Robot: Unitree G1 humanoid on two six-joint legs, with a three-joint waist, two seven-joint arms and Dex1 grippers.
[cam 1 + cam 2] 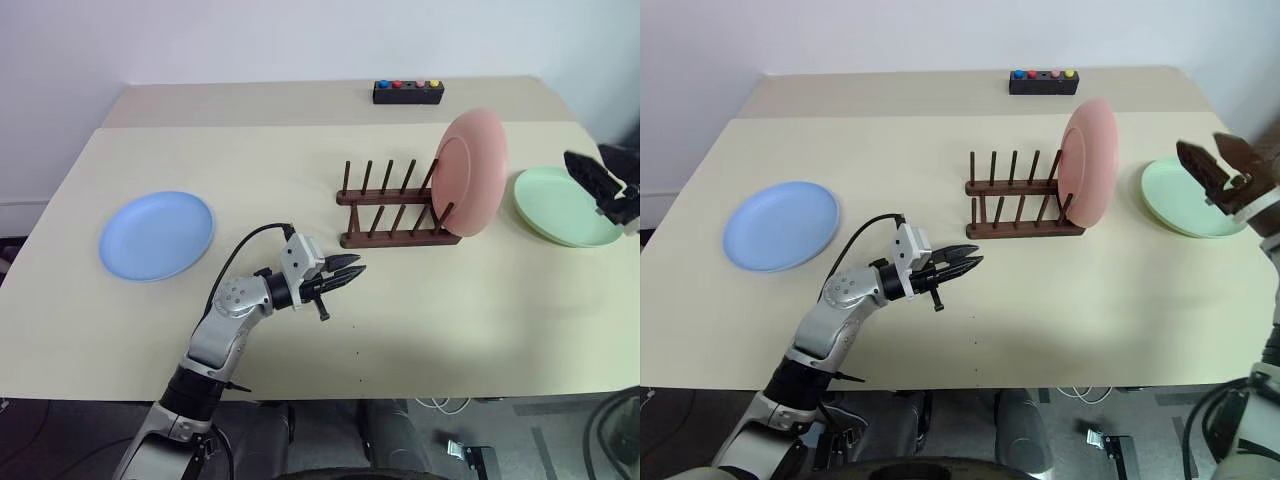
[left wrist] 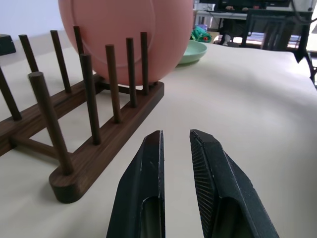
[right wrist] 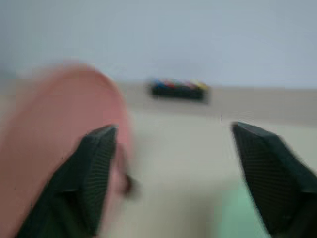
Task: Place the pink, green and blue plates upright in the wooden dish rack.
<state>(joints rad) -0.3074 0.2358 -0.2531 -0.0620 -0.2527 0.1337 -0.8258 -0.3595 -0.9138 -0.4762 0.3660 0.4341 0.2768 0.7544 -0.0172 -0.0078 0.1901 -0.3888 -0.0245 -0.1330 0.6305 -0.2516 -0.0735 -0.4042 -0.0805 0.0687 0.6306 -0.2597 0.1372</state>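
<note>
Pink plate [image 1: 472,172] stands upright in the wooden dish rack [image 1: 395,205], slotted between the pegs at the rack's three o'clock end, its rim resting down between the two rails. Every other peg slot holds nothing. Taking the rack as the centre of the dial, the green plate [image 1: 562,206] lies flat on the beige table [image 1: 300,150] at three o'clock, just past the pink one, and the blue plate [image 1: 157,234] lies flat at nine o'clock, well apart from the rack. A small black box with coloured buttons [image 1: 408,92] sits at twelve o'clock, near the table's far edge.

Right gripper [image 1: 1218,161] hangs over the green plate's outer edge at three o'clock, released, its two black fingers spread wide with nothing between them and clear of the pink plate. In the right wrist view the pink plate shows beside one finger [image 3: 96,163], blurred.

Left gripper [image 1: 347,273] hovers above the table at about seven o'clock from the rack, level, pointing toward the rack's near rail. Its fingers [image 2: 143,183] are nearly clenched, with a narrow gap and nothing grasped.
</note>
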